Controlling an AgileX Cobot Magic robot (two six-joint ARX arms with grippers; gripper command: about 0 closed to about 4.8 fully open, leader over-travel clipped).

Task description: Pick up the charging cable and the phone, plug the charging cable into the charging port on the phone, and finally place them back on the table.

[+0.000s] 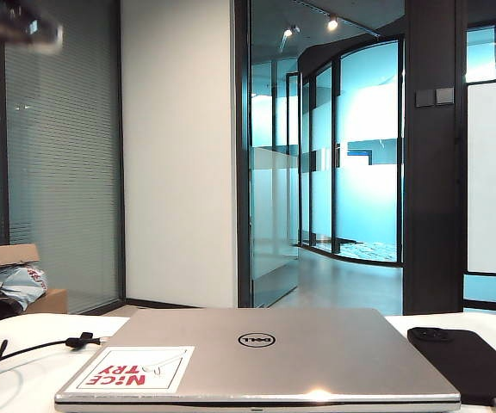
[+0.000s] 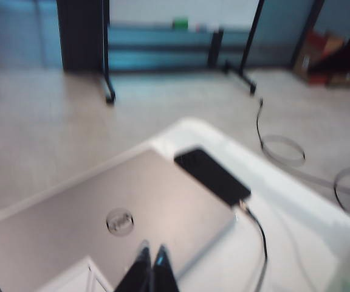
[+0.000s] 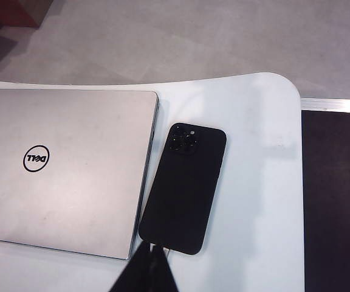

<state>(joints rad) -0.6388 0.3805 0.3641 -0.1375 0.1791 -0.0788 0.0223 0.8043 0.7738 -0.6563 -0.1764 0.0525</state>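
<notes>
Both grippers are pinched fully closed with nothing in them. The left gripper (image 2: 151, 258) hangs in the air off to the left of the silver Dell laptop (image 2: 111, 228), fingertips pressed together, not touching anything. The right gripper (image 3: 150, 258) is also closed tight, tips hovering well above the table, not touching the phone (image 3: 184, 185).

The phone lies face down on the white table (image 3: 257, 182), camera bump up, just beside the laptop's right edge and roughly parallel to it. In the left wrist view the charging cable (image 2: 261, 234) looks plugged into the phone's short edge, with the cord trailing off across the table, though that shot is pretty blurry. In the exterior view more black cord with its tie strap (image 1: 83, 341) lies on the table left of the laptop

No containers here, just the closed laptop with a red-lettered sticker (image 1: 133, 369) on its lid
</notes>
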